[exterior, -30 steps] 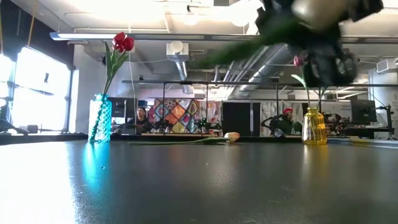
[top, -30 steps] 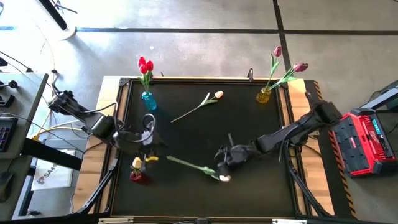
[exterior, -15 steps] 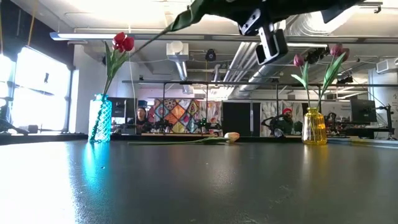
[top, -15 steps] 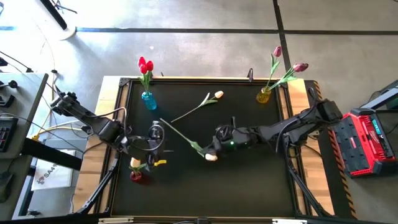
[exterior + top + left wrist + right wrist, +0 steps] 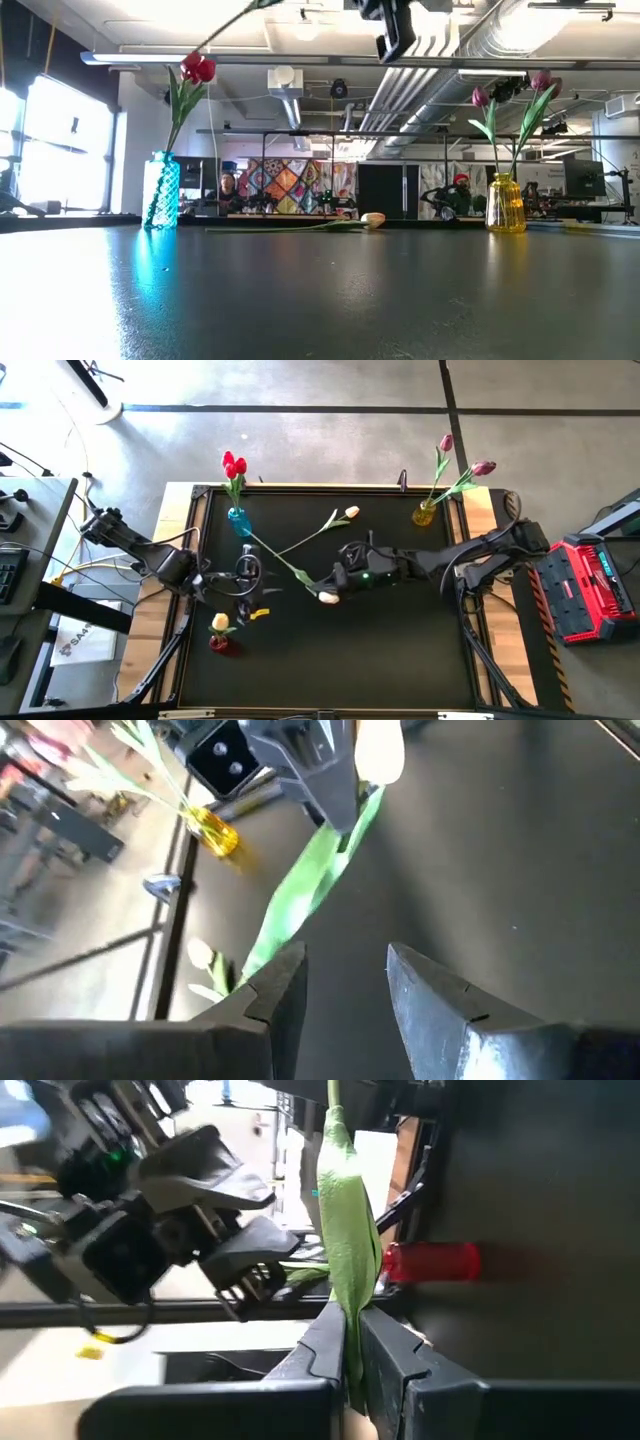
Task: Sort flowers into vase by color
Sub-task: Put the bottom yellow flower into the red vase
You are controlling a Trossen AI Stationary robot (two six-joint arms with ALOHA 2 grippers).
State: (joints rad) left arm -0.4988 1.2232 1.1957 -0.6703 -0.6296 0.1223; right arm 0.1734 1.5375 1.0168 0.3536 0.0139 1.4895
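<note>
Flowers are spread over the black bench (image 5: pixel 400 650), and one cream-headed tulip (image 5: pixel 328 597) is pinched by its green leaf and stem between the closed fingers of the right hand (image 5: pixel 340 573), held above the middle of the bench. Its long thin stem is seen slanting away to the far left, toward the blue vase. The left hand (image 5: pixel 247 572) is held above the left part of the bench with its fingers (image 5: pixel 270 995) narrowly apart and nothing between them; it is pointed at the held tulip.

A small red vase (image 5: pixel 218 643) at the near left is seen with one cream-yellow head (image 5: pixel 220 622) in it. A textured blue glass vase (image 5: pixel 161 190) at the far left holds three red tulips (image 5: pixel 234 464). A translucent yellow vase (image 5: pixel 506 204) at the far right holds two pink-magenta tulips (image 5: pixel 482 467) with long leaves. Another cream tulip (image 5: pixel 351 513) is lying flat on the far middle of the bench, apart from every vase.
</note>
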